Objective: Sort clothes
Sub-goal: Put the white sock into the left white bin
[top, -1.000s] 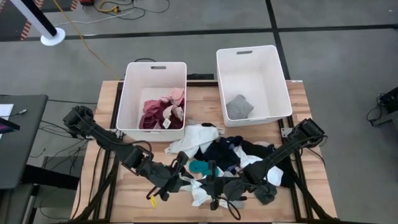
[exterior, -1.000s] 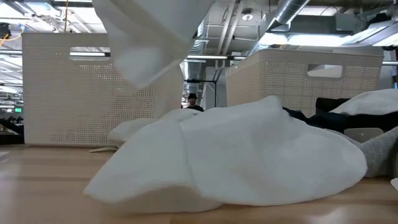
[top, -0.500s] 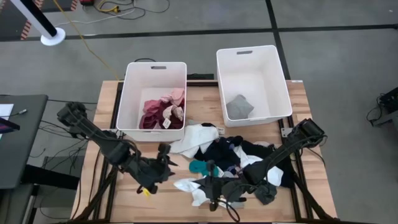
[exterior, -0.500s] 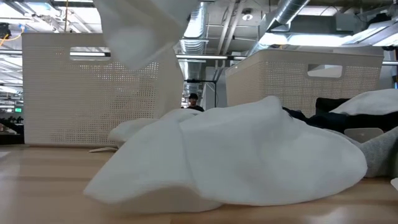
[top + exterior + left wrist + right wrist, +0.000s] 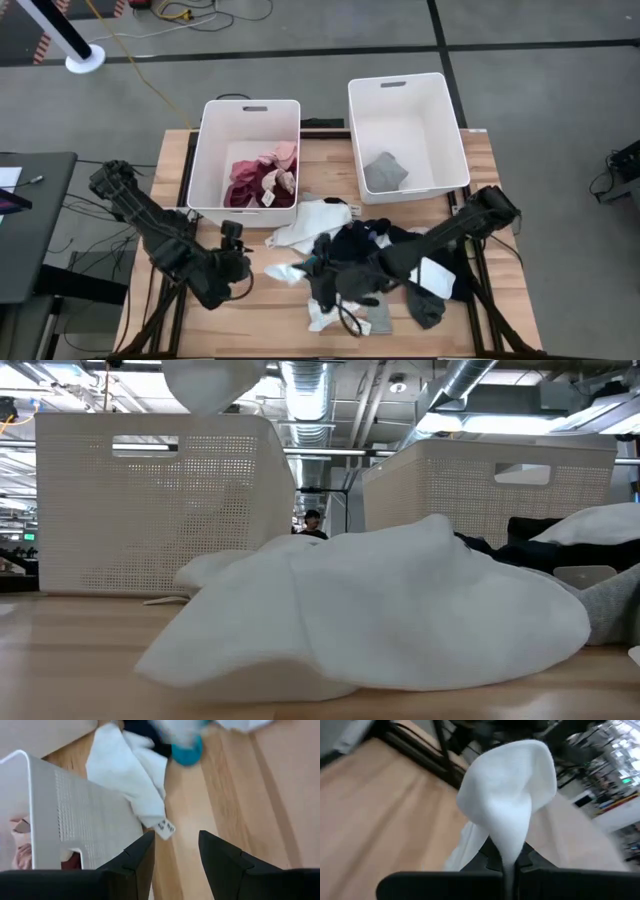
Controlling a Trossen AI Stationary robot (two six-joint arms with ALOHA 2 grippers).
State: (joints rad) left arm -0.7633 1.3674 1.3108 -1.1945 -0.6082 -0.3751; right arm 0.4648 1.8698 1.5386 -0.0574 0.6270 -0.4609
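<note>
White fabric (image 5: 507, 805) is pinched by the closed right gripper (image 5: 312, 268) above the clothes pile (image 5: 375, 255) for sorting, while the left gripper (image 5: 175, 852) is held open, empty, beside it.

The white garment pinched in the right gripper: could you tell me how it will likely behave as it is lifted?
The white garment looks floppy: it folds over the shut right gripper and droops. It is probably light, hanging from one small pinch. It may swing or slip, since little fabric is caught.
</note>
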